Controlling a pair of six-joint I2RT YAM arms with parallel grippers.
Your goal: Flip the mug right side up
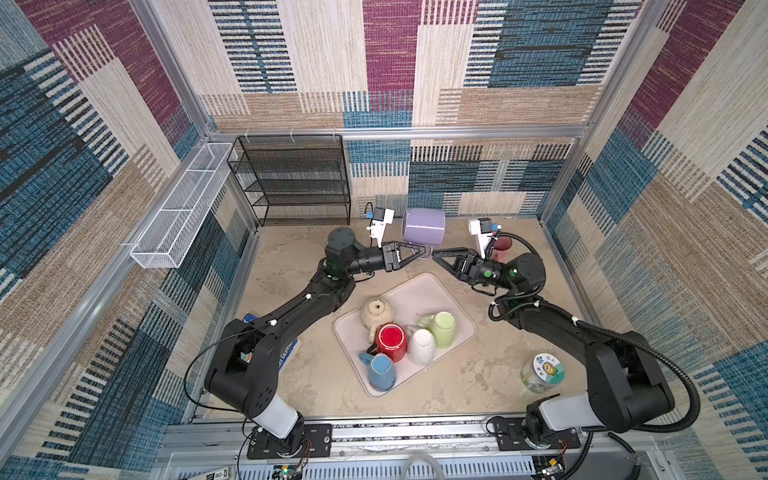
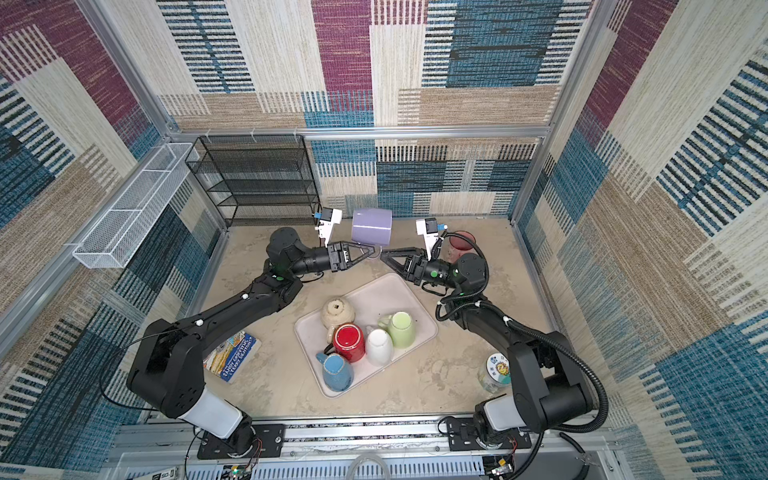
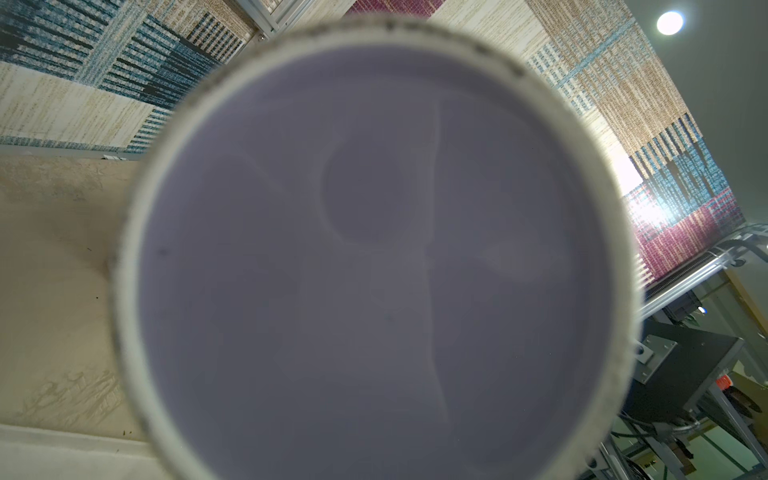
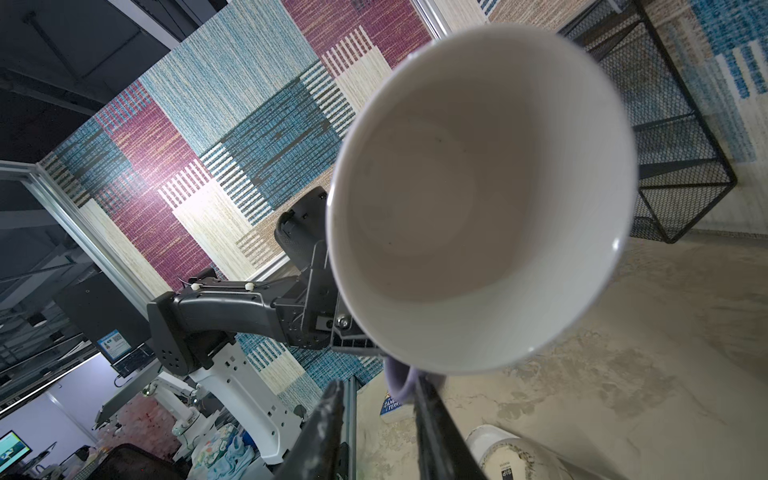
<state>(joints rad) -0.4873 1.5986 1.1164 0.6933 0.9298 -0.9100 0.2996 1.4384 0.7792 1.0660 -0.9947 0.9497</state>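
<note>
Lilac mug (image 1: 424,226) hangs on its side in the air beyond the tray (image 1: 428,295), mouth toward the right arm. The left tool (image 1: 424,249) is clamped on its handle (image 4: 399,384). The right tool (image 1: 434,254), jaws apart, is just short of the same handle.

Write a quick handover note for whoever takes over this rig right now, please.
Left gripper: shut on the handle of the lilac ceramic mug, holding it sideways above the beige table.
Right gripper: open, jaws just short of that handle, not clamped.
Done: mug raised off the table, not yet upright.
Left: turn it mouth up, set it down.
</note>
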